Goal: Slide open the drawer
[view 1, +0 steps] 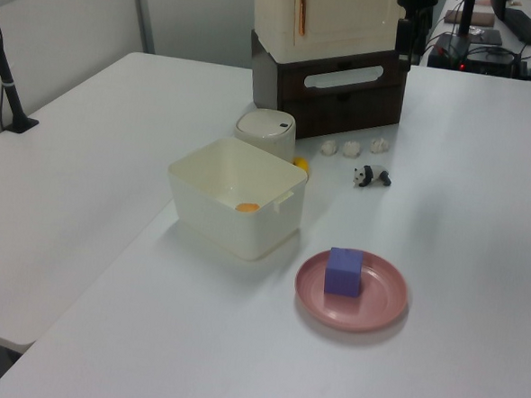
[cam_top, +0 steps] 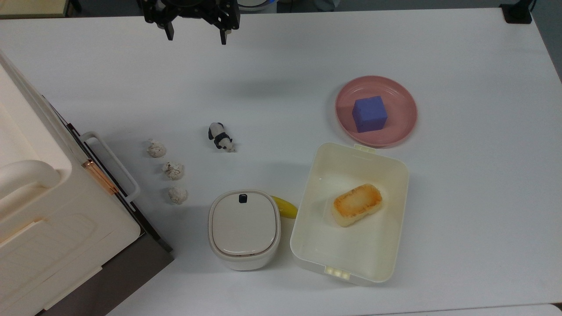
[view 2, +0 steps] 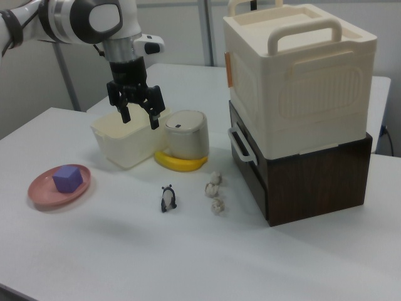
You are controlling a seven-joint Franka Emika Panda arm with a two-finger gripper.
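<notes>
In the top view, the black two-finger gripper (cam_top: 195, 37) hangs with fingers wide apart at the table's far edge, well apart from the dark brown wooden drawer (cam_top: 112, 173) with its white bar loop handle (cam_top: 115, 164) at the top view's left; I judge it should close squarely around the bar. In the left view, three small crumpled white lumps (view 1: 352, 147) and a toy panda (view 1: 370, 176) lie just before the closed drawer front, so little open room. In the right view, the approach from above the handle (view 2: 240, 146) looks free.

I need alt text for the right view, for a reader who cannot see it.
A black two-finger end effector, open, hangs above a white table, away from the closed dark brown wooden drawer with its white loop handle. A cream plastic case sits on top; a small panda figurine stands nearby.
</notes>
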